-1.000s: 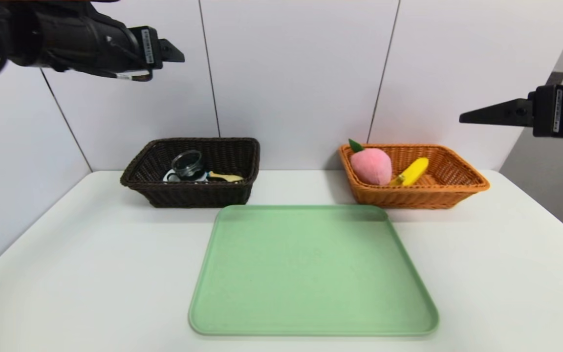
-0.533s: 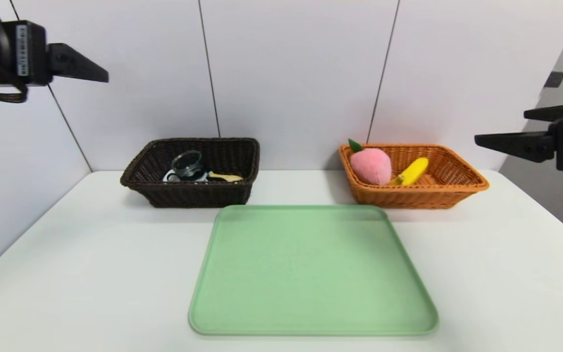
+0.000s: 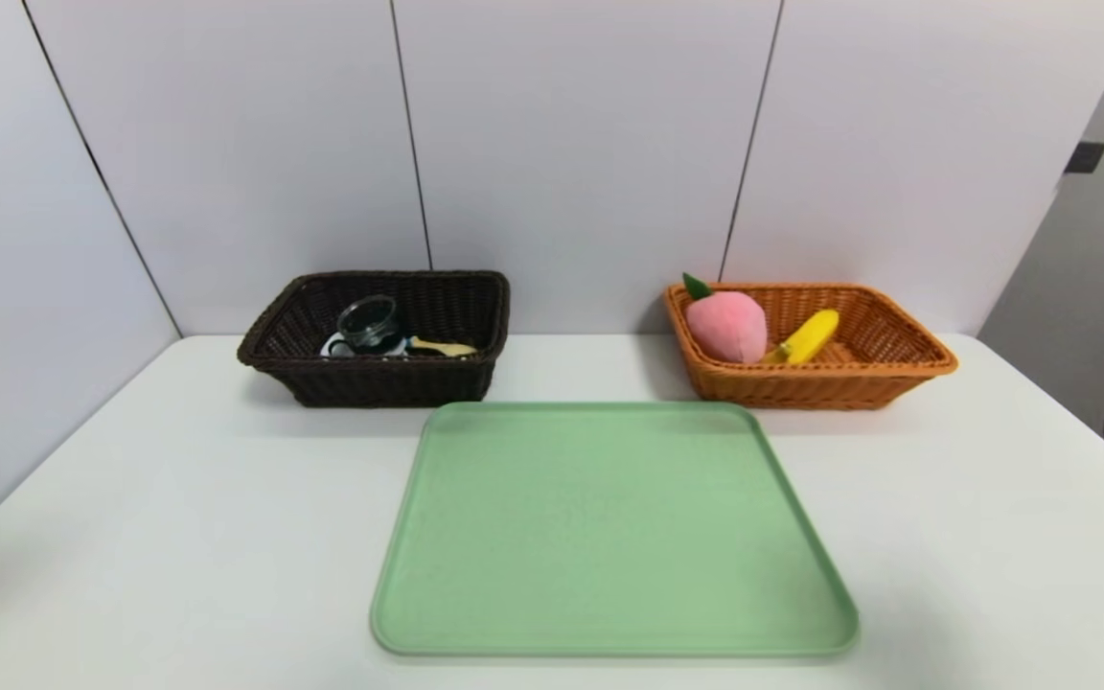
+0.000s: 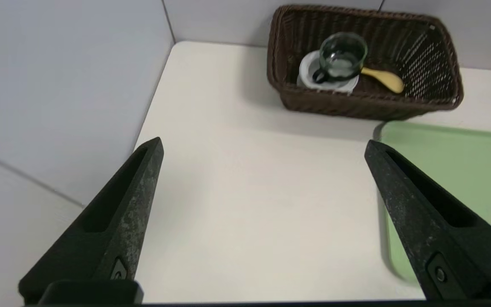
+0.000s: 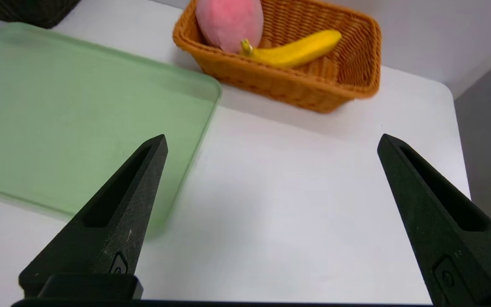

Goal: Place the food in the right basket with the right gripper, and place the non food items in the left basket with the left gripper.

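The dark brown left basket point(image 3: 375, 379) point(image 4: 356, 104) holds a clear glass cup with a black handle point(image 3: 367, 321) point(image 4: 341, 57), a white tape roll point(image 4: 309, 72) under it, and a tan spoon point(image 3: 442, 347) point(image 4: 384, 78). The orange right basket point(image 3: 820, 388) point(image 5: 296, 87) holds the pink plush peach point(image 3: 727, 326) point(image 5: 229, 21) and the yellow banana point(image 3: 809, 335) point(image 5: 296, 49). My left gripper point(image 4: 264, 147) hangs open over bare table, near the tray's left side. My right gripper point(image 5: 273, 140) hangs open over the table right of the tray. Only a fingertip of the right gripper shows in the head view, at the right edge.
A bare green tray point(image 3: 609, 527) point(image 5: 58, 111) point(image 4: 463, 170) lies at the table's middle, in front of both baskets. White wall panels stand behind the table and along its left side. The table's right edge point(image 5: 463, 162) drops off to a grey floor.
Both arms have pulled back out of the head view but for a fingertip of the right one, the left one off to the left, the right one off to the right. The basket contents have not moved.
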`<state>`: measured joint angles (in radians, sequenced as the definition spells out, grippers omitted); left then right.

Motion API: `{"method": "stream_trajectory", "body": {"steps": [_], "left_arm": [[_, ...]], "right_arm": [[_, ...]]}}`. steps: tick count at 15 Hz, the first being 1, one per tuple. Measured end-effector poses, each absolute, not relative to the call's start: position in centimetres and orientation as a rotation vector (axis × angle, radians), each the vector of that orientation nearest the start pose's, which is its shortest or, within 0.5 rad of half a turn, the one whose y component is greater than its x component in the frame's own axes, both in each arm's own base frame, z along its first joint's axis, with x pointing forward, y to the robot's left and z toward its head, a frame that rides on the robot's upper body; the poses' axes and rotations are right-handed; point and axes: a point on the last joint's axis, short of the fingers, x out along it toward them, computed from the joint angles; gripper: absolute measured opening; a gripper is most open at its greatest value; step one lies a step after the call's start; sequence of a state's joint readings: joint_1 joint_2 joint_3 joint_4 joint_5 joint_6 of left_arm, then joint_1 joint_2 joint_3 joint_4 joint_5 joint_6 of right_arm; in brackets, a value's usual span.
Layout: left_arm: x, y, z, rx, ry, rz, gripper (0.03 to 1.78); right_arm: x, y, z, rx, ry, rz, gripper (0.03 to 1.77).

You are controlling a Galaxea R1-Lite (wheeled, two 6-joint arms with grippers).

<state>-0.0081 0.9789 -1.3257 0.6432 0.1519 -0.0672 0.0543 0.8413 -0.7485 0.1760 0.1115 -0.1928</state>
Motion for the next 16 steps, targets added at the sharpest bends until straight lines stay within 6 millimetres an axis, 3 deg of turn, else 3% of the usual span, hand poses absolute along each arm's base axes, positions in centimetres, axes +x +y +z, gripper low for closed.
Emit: {"method": "stream_trajectory", "body": {"steps": [4, 7, 11, 14, 16], "left_arm": [[-0.3, 0.3, 28.9, -0.050, 0.270, 0.163, 1.69], [-4.2, 0.3, 24.5, -0.048, 0.229, 0.163, 1.69], [-6.4, 0.3, 20.5, -0.016, 0.184, 0.154, 1.69], [-6.7, 0.3, 18.1, -0.018, 0.114, 0.140, 1.69], [-6.5, 0.2, 15.8, -0.019, 0.042, 0.113, 1.69]], "right_arm": [[1.7, 0.1, 20.2, -0.174, 0.195, 0.090, 1.70], [-1.4, 0.0, 15.6, -0.167, 0.141, 0.036, 1.70], [-3.0, -0.1, 11.0, -0.200, 0.028, -0.010, 1.70], [-2.5, 0.0, 9.4, -0.233, -0.084, -0.029, 1.70], [-2.5, 0.0, 9.4, -0.242, -0.159, -0.035, 1.70]]}}
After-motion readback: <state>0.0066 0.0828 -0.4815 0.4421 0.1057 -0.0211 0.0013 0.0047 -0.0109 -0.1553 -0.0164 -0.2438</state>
